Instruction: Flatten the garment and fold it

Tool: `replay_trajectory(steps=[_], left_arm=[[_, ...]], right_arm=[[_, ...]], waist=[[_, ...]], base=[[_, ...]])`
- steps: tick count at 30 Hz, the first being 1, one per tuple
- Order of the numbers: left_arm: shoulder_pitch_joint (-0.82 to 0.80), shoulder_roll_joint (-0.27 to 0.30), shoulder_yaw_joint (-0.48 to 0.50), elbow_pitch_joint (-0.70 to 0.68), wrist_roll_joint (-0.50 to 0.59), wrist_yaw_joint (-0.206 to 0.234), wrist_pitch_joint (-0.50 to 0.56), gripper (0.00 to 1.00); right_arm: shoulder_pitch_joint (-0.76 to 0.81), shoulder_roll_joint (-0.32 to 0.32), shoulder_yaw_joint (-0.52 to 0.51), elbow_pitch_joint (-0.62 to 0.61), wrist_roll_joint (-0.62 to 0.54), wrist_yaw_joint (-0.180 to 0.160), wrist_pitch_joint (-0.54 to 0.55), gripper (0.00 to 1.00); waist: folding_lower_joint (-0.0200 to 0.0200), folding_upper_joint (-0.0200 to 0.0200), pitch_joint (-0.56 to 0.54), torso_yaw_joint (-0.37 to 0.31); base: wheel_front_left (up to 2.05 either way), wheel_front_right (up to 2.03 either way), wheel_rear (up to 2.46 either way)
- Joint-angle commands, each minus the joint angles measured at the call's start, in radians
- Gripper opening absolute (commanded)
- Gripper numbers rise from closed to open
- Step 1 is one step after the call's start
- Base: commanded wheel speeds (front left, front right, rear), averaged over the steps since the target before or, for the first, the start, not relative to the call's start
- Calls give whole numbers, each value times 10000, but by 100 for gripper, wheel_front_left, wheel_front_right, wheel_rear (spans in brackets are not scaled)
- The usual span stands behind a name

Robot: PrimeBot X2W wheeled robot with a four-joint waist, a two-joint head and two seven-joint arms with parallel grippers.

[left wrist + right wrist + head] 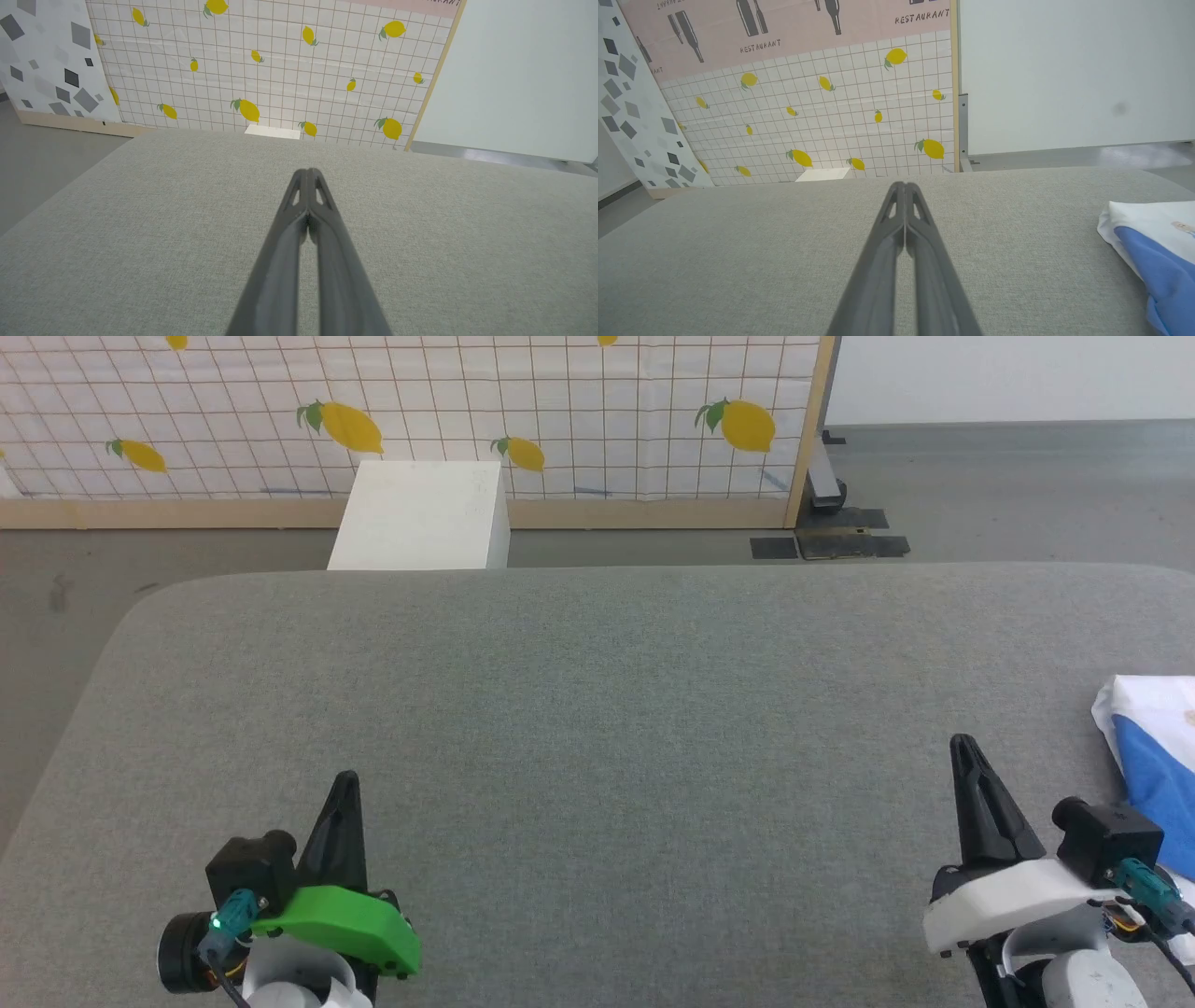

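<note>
**T-shirt (1154,733) at right edge of tabletop (597,709), both tools closed**

At the lower left of the head view, the left tool (345,782), with its green housing, sits over the grey fabric tabletop. Its two dark fingers (280,261) are pressed together into a single point and grip nothing. Beyond the far edge, a white box (420,518) stands on the floor against a lemon-print panel (579,411). At the lower right, the right tool (962,744), with its white housing, is likewise closed tight and empty, as the right wrist view confirms (905,185). To its right lies the T-shirt (1148,224), white cloth with a bright blue part. It rests on the tabletop, clear of the fingers, and is partly cut off by the picture's edge.
</note>
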Motion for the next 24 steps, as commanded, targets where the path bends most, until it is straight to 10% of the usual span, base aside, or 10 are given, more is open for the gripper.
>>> replay_trajectory(steps=[1,24], left_arm=[[90,-64,33,-78,159,-40,47,0],[164,-219,221,-449,763,-75,477,0]], right_arm=[[142,2,40,-102,-140,-4,49,0],[249,3,170,-536,-517,-6,475,0]], waist=[[0,15,3,4],[0,27,42,54]], base=[[0,0,0],[0,0,0]])
